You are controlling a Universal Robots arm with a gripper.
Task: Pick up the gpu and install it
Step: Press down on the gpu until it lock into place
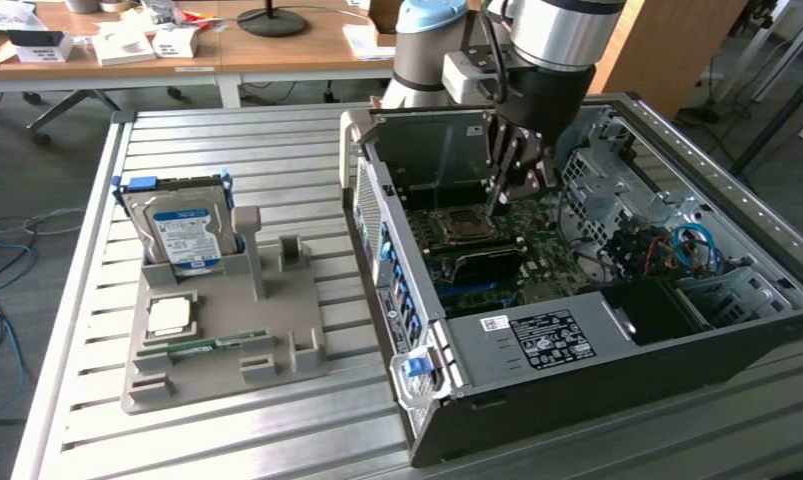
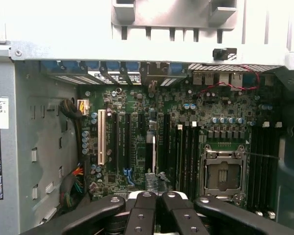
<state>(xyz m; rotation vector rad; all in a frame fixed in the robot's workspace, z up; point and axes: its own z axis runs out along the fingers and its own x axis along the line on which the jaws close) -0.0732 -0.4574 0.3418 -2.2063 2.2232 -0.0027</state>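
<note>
- At the exterior view's left, on the slatted metal table [image 1: 241,140]: grey plastic fixture [image 1: 294,350] carrying an upright silver hard drive with a blue label [image 1: 181,235], a square silver processor chip [image 1: 170,317] lying flat, and a narrow green RAM stick [image 1: 218,345] in front of it.
- In the middle: open black-and-grey computer case [image 1: 548,340] lying on its side, green motherboard [image 1: 535,260] exposed, square metal CPU socket [image 1: 461,225] near its centre.
- Above the socket, reaching down into the case: black multi-finger gripper [image 1: 497,205], pinched narrow.
- In the wrist view: fingers [image 2: 146,210] drawn together with nothing between them, just over the long black expansion slots [image 2: 118,142].
- At the exterior view's right, inside the case: blue cables [image 1: 688,245].
</note>
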